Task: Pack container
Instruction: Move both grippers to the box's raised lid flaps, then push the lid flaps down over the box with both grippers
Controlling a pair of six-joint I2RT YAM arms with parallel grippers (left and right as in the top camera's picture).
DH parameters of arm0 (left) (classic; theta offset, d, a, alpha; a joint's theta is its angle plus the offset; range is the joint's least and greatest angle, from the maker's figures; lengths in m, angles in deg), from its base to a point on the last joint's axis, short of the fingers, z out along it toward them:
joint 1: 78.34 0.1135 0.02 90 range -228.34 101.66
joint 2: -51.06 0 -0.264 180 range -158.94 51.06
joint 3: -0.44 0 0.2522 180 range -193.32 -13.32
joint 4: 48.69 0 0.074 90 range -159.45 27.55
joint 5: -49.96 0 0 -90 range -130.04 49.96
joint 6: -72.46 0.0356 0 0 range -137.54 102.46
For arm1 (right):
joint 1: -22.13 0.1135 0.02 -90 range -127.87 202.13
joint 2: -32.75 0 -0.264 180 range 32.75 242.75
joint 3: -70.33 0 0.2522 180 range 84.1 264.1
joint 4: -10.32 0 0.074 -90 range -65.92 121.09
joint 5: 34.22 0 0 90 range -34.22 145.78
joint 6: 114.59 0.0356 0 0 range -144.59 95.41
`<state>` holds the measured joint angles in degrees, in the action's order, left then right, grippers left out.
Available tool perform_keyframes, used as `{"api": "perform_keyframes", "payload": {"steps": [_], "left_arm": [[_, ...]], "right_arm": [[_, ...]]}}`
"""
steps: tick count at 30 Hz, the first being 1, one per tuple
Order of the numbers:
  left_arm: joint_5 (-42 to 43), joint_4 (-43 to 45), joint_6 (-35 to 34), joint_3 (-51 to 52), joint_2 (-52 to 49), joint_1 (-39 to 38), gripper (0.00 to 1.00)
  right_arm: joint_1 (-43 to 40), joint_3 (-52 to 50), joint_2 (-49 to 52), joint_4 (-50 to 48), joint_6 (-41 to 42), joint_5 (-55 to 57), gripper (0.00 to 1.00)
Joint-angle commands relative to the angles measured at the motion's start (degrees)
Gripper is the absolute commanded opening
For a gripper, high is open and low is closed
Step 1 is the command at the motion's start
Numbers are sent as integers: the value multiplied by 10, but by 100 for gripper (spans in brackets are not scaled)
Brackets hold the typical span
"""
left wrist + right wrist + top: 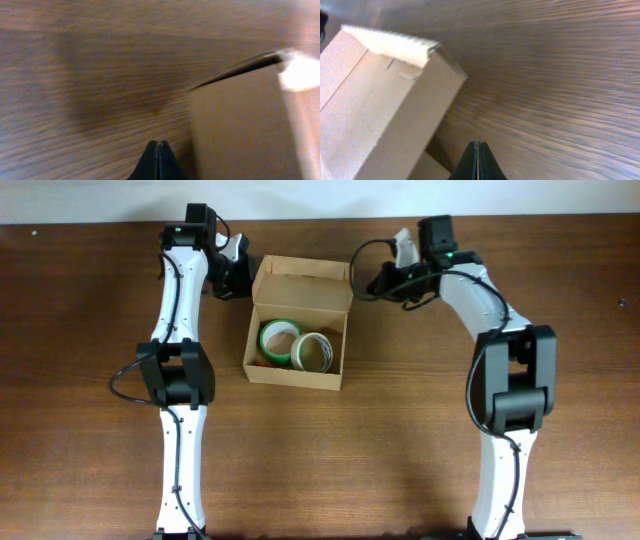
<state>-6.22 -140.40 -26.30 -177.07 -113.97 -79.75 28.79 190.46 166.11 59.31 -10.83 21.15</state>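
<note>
Over the table, box (295, 378): sits at the far middle, between the two arms, its long side running left to right.
Overhead, lid (302, 283): hinged on the far edge and folded back, so the box is open on top.
Overhead, contents: a green tape roll (266, 340) on the left and a pale tape roll (316, 337) on the right, side by side and filling the width.
Overhead, left gripper (236, 272): just beside the far left corner of the box, holding nothing.
Overhead, right gripper (383, 282): near the far right corner, holding nothing.
Overhead, progress: loading looks complete; the lid is not yet shut, which is probably all that remains.
Left wrist, gripper (158, 160): fingers pressed together, empty, over bare table (90, 75).
Left wrist, box (235, 130): its plain outer wall lies just right of the fingertips; the picture is blurred, so contact cannot be told.
Right wrist, gripper (478, 160): fingers pressed together, empty.
Right wrist, box (375, 110): stands to the left, outside wall and the lid's inner face showing; the contents are hidden.
</note>
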Motion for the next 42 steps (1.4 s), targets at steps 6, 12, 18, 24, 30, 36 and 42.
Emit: {"api": "perform_keyframes", "payload": {"steps": [6, 12, 18, 24, 30, 36, 42], "left_arm": [[160, 49, -10, -3, -12, 11, 2], [164, 50, -10, -3, -12, 16, 2], [206, 82, -10, -3, -12, 21, 1], [239, 95, -10, -3, -12, 23, 2], [193, 86, -10, -47, -10, 22, 1], [139, 32, -10, -154, -8, 20, 1], [116, -17, 2, -162, 14, 14, 2]], "right_arm": [[34, 1, 35, -31, 7, -8, 4], [34, 1, 39, -68, 7, -30, 4], [26, 3, 39, -148, 3, -149, 4], [19, 29, 39, -151, 33, -193, 4], [23, 76, 36, -87, 22, -124, 4], [40, 157, 36, 13, -14, -73, 4], [70, 214, 36, 91, -57, -5, 4]]}}
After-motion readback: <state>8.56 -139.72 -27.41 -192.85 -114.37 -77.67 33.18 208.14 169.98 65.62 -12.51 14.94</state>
